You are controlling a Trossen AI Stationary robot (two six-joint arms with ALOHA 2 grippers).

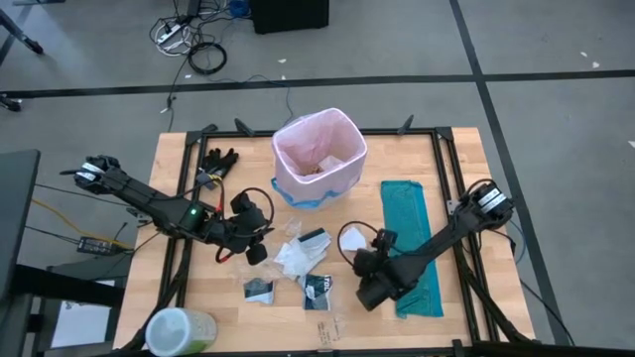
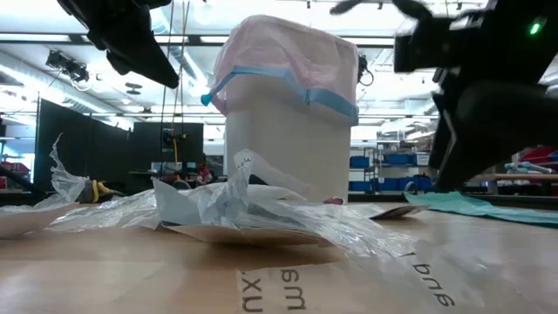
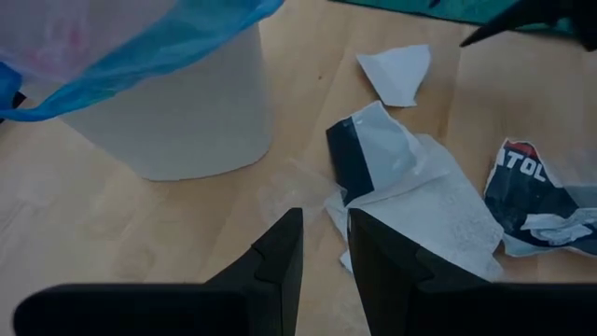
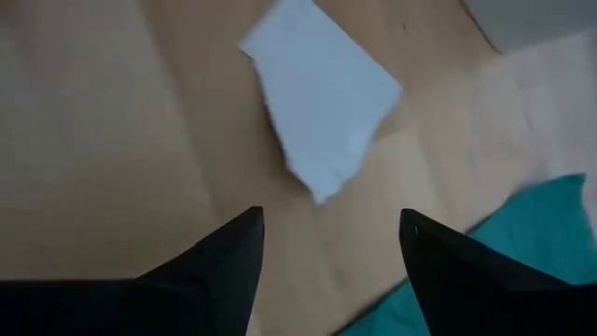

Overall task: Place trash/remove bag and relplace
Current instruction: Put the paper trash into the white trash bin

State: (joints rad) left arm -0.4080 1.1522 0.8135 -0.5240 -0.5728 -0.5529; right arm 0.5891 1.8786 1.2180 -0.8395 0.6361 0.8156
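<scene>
A white bin [image 1: 319,159] lined with the pink bag [image 1: 298,134], blue-banded at its rim [image 3: 140,56], stands at the table's far middle. Trash lies in front of it: crumpled white paper [image 1: 298,256], two black-and-white packets [image 1: 318,288] [image 1: 260,290] and a small white scrap [image 4: 322,103]. My left gripper [image 1: 260,250] hovers left of the crumpled paper [image 3: 420,205], its fingers a narrow gap apart [image 3: 325,247] with nothing between. My right gripper [image 4: 326,243] is open wide just above the white scrap [image 1: 354,244], pointing steeply down at it.
A teal-green plastic bag [image 1: 411,243] lies flat at the right, under my right arm. A black glove [image 1: 219,159] lies at the far left. A green-and-white container [image 1: 181,331] stands at the near left corner. Clear plastic film [image 2: 105,209] lies among the scraps.
</scene>
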